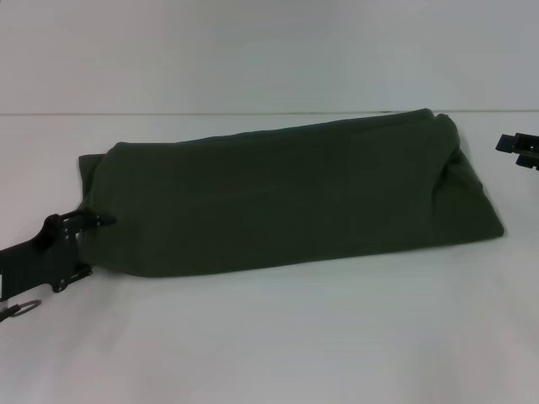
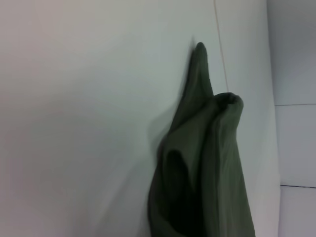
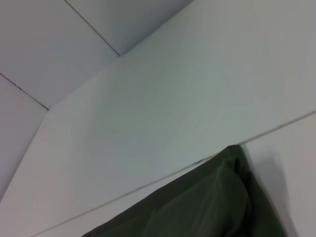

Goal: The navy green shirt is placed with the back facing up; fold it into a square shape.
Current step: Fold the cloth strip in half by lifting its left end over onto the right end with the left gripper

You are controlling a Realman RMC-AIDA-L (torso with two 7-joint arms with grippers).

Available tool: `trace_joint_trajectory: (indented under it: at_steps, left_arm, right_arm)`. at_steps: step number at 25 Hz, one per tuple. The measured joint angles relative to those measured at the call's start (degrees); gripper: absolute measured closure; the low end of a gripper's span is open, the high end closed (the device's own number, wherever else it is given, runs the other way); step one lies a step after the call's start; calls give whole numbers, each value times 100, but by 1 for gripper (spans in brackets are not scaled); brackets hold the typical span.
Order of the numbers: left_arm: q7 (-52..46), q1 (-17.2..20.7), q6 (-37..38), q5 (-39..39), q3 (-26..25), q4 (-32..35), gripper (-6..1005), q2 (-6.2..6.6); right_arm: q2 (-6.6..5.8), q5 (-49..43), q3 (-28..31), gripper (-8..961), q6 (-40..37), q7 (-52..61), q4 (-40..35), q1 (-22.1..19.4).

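Looking down from the head view, the navy green shirt point(image 1: 286, 198) lies folded into a long band across the middle of the white table point(image 1: 269, 345), its long axis running from the table's left side toward the right and angling slightly to the far edge at the right end. The left gripper point(image 1: 87, 240) sits at the shirt's left end, fingers spread either side of the fabric edge. The right gripper point(image 1: 520, 148) waits just off the shirt's right end, near the table's right edge; whether its fingers are parted, I cannot tell. From the left wrist, bunched folds of shirt point(image 2: 207, 168) stretch lengthwise away. From the right wrist, one shirt point(image 3: 207, 207) corner reaches the table's far seam.
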Motion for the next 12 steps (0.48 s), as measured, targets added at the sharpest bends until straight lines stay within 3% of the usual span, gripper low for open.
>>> trace_joint_trajectory:
  at_steps: [12]
  left_arm:
    - [328,-110,-199,-65,-36,-201,504,-74]
  right_arm:
    - [26,0,116,392,-8,-9,0,-11]
